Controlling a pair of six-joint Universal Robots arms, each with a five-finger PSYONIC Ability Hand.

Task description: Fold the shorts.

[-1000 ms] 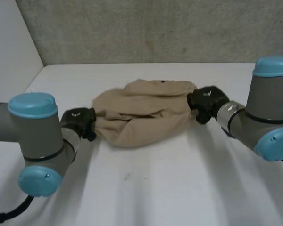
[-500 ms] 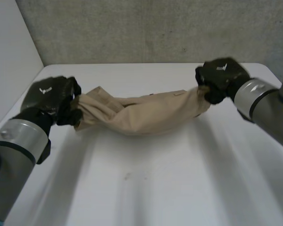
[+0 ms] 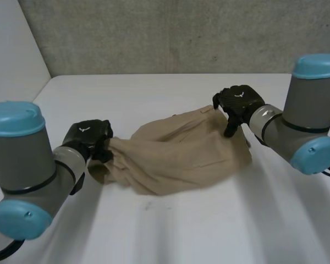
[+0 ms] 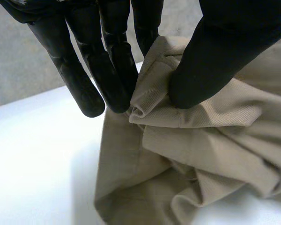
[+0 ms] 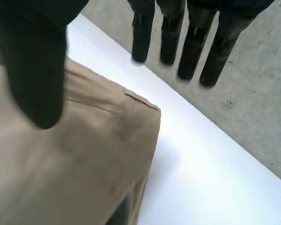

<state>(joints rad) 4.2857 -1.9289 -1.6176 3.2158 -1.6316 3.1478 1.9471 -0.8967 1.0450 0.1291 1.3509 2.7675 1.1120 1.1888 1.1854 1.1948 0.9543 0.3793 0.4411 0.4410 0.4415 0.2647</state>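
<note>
Half a second ago I held the tan shorts (image 3: 176, 157) slung in the air between both hands, pulled out into a long band. Now they are down on the white worktop (image 3: 181, 231), slack and spread wider, and both my hands have come lower and closer in.

My left hand (image 3: 89, 137) is at the shorts' left end and its hold has not changed. In the left wrist view my fingers (image 4: 107, 70) and thumb (image 4: 210, 61) pinch a rolled fold at the cloth's edge, grasping it. My right hand (image 3: 239, 102) was clenched on the right end before; now it is released. In the right wrist view its fingers are straight and spread over bare worktop, clear of the cloth. Its thumb hangs over the shorts' far right corner, which lies flat with a stitched seam showing. I cannot tell whether that thumb touches the cloth.

Each hand has a small white mark on its back, too small for me to read.

The shorts lie about mid-worktop, bunched into folds at my left hand's end. The worktop's far edge meets a grey wall (image 3: 170, 33), well beyond the shorts. A wide stretch of bare worktop lies between the shorts and me, with more bare surface behind them. A white side wall (image 3: 11, 49) closes the left side, near my left arm.
</note>
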